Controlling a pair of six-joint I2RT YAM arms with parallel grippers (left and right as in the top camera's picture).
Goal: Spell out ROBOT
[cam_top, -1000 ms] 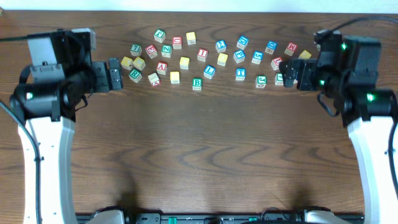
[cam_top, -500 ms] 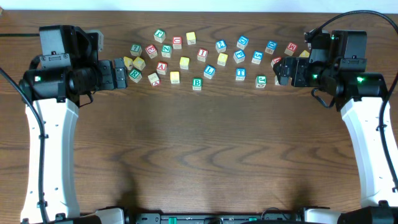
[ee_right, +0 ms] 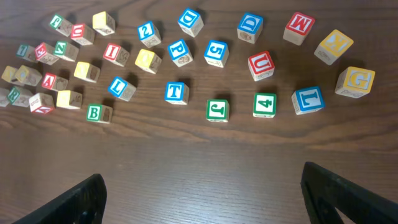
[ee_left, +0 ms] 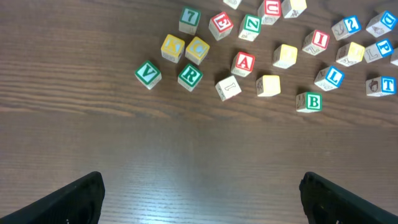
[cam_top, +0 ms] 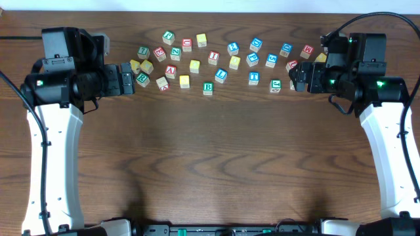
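Observation:
Wooden letter cubes lie scattered along the far side of the table. The green R cube point(ee_left: 189, 76) point(cam_top: 142, 78) sits at the left end of the scatter, just ahead of my left gripper point(ee_left: 200, 193) point(cam_top: 133, 78), which is open and holds nothing. The green B cube point(ee_left: 309, 101) point(ee_right: 96, 112) point(cam_top: 208, 88) lies nearest the table's middle. The blue T cube point(ee_right: 176, 93) point(cam_top: 254, 77) is right of it. Yellow-faced cubes point(ee_left: 173, 46) point(ee_left: 268, 85) lie among them; some of their letters are unreadable. My right gripper point(ee_right: 202, 186) point(cam_top: 293, 76) hangs open and empty at the right end.
Red-lettered cubes A point(ee_left: 243, 63) and U point(ee_right: 261, 65), a green V point(ee_left: 147, 73), a green J point(ee_right: 217, 110), a green 4 point(ee_right: 264, 104), blue L cubes point(ee_right: 308, 99) and a yellow G point(ee_right: 356, 81) sit in the same scatter. Bare wood table point(cam_top: 210, 164) lies in front.
Both arms have straightened from a lean, and their grippers edged slightly inward toward the cubes. No cube has moved.

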